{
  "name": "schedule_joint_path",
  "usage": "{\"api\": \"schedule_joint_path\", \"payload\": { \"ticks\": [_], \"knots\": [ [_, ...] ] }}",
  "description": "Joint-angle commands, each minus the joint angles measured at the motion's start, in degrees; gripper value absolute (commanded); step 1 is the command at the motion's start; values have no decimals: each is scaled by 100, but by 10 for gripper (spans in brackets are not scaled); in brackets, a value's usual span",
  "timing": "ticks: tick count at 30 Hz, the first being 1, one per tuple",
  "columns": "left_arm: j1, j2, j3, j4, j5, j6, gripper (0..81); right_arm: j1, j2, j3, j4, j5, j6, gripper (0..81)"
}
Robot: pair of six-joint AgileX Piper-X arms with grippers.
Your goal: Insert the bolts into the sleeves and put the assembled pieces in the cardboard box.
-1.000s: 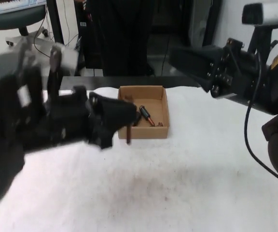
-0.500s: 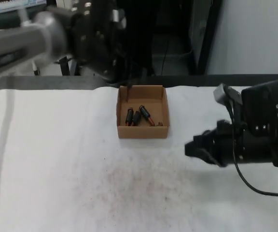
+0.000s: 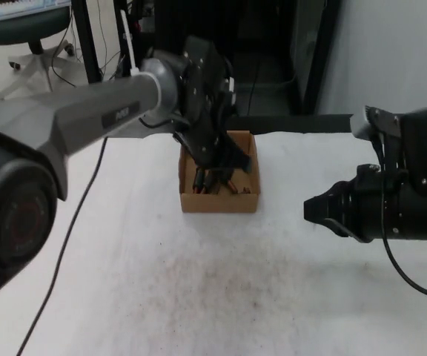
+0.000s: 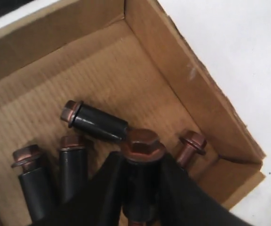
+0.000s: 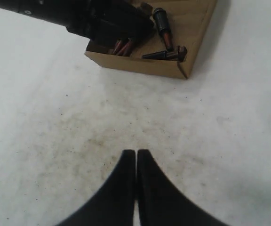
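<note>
Step in hand looked like the drop-off. The left gripper [image 4: 142, 176] was down inside the cardboard box [image 4: 192, 84], jaws pinching the held piece [image 4: 142, 147] by its black sleeve, copper bolt head showing past the fingers. Whether it hung clear of the box floor or touched it couldn't be told.

Four finished pieces [image 4: 95, 121] already lay on the box floor, two side by side and one across them. The fourth leaned in the corner, its sleeve slid down from the bolt head.

The right gripper [image 5: 136, 160] sat over the white cloth [image 3: 273, 297] near the box, jaws pressed together, holding nothing.

Next move, as a judgement: spread the left jaws to let the piece fall among the others, then lift straight out so the fingers don't snag the box wall or drag the box. The corner bolt already had its sleeve.
</note>
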Motion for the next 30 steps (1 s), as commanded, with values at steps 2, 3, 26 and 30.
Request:
{"api": "schedule_joint_path", "payload": {
  "ticks": [2, 3, 26, 30],
  "knots": [
    [-17, -15, -92, -169, -315, 23, 2, -19, -122, -37, 189, -12, -67, 8],
    [-17, -15, -92, -220, -410, 24, 2, -19, -122, -37, 215, -12, -88, 8],
    [-17, -33, -616, -271, -456, 22, 396, -19, -212, -37, 530, -445, -89, 321],
    [1, -86, -759, 176, -1070, 195, 159, -19, -234, -37, 569, -435, -89, 316]
  ]
}}
